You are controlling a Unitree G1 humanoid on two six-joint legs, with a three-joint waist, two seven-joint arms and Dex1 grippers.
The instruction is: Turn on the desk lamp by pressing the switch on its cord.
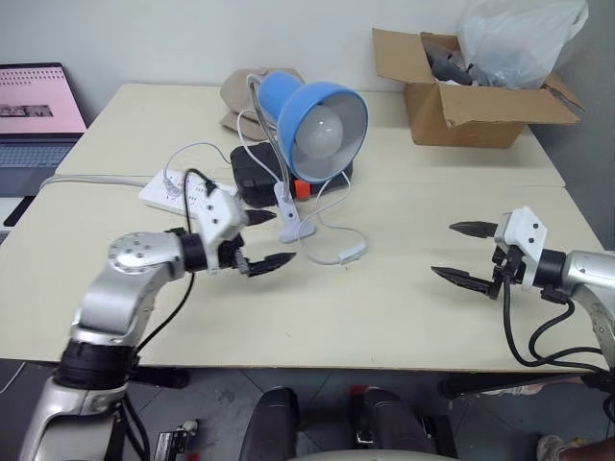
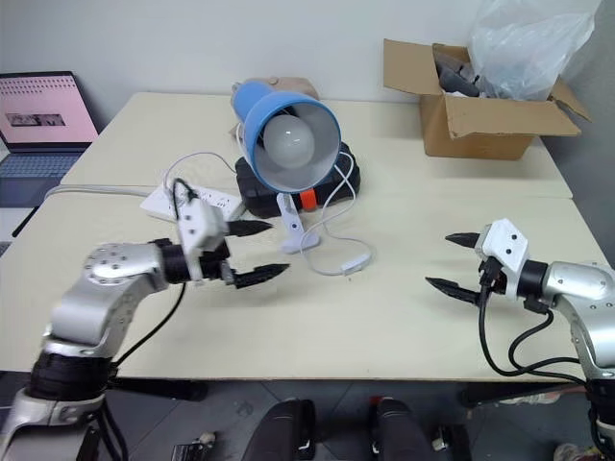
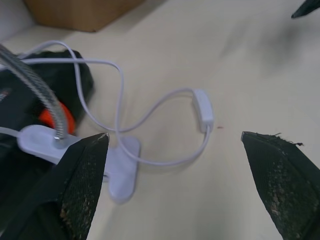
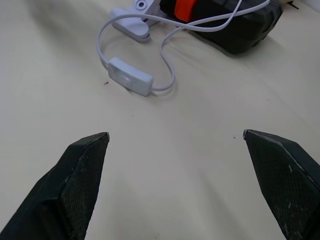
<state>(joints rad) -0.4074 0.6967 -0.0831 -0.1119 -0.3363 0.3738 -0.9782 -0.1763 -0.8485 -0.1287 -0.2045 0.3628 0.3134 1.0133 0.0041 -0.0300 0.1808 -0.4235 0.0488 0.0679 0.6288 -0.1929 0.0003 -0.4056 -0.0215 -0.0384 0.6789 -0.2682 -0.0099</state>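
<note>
The blue desk lamp [image 1: 322, 113] with its round white bulb stands on a silver gooseneck and white clip base [image 1: 289, 227] at the table's middle. Its thin white cord [image 1: 327, 216] loops over the tabletop to the small white switch [image 1: 352, 254], which lies flat just right of the clip base. My left gripper [image 1: 261, 238] hovers open a short way left of the switch, pointing toward it, nothing between its fingers. My right gripper [image 1: 459, 252] hangs open over bare table well to the right. The switch [image 3: 203, 109] also lies ahead of the left fingers, and the switch [image 4: 130, 76] ahead of the right ones.
A white power strip [image 1: 178, 192] with a grey cable lies left of the lamp. A black box [image 1: 252, 173] with an orange part sits behind the clip. An open cardboard box [image 1: 471, 91] with a plastic bag stands back right. A laptop [image 1: 36, 115] is at the far left.
</note>
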